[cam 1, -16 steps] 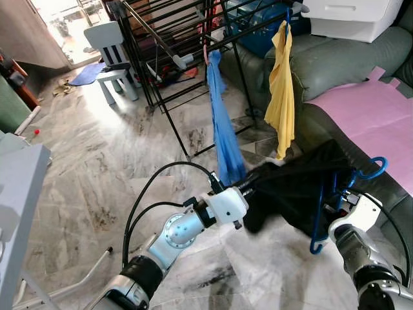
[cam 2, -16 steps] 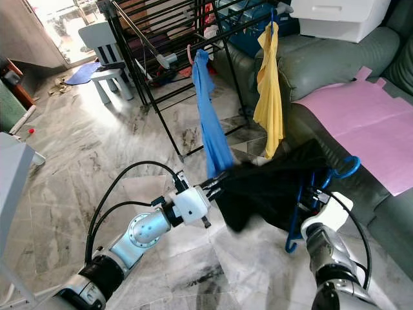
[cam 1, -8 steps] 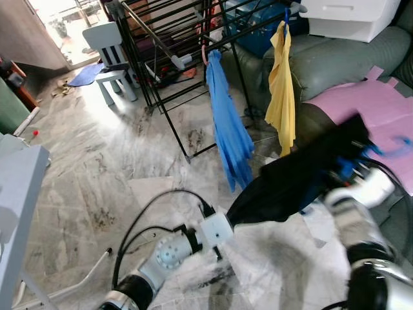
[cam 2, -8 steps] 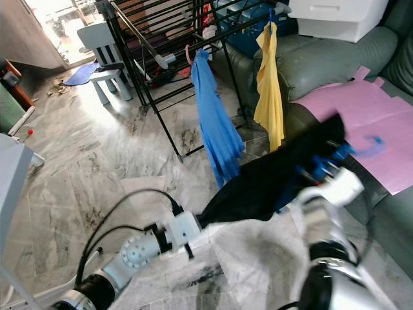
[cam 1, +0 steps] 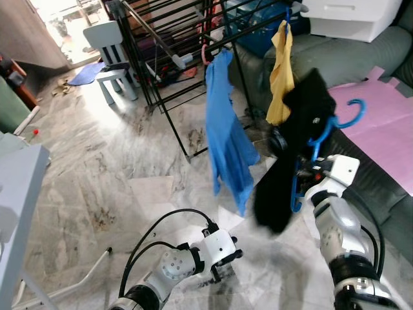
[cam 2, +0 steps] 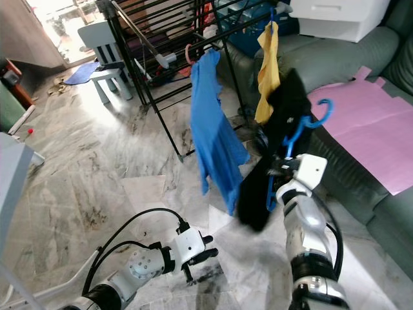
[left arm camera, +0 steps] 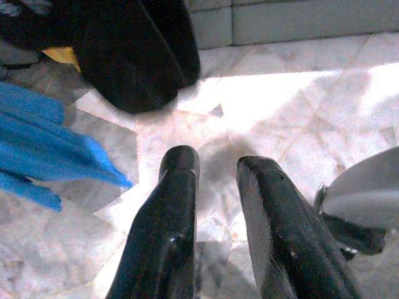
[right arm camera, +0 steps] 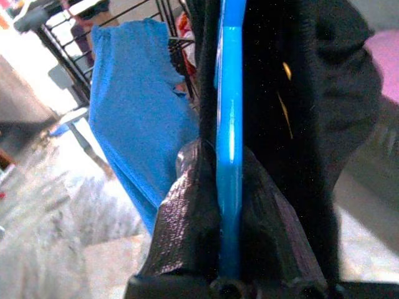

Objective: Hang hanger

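A blue plastic hanger carries a black garment that droops below it. My right gripper is shut on the hanger's side arm and holds it up in front of the sofa, beside the yellow shirt. The hanger's hook points up and right, apart from any bar. The black drying rack stands behind, with a blue shirt hanging from a pink hanger. My left gripper is low over the marble floor, open with nothing between its fingers.
A green sofa with a pink sheet runs along the right. A white box sits on its back. A pale child's chair stands far left of the rack. A grey-white unit is at my left.
My left gripper let go of the black garment and dropped toward the floor. My right arm lifted the hanger and garment up toward the rack, so the garment now hangs straight down.
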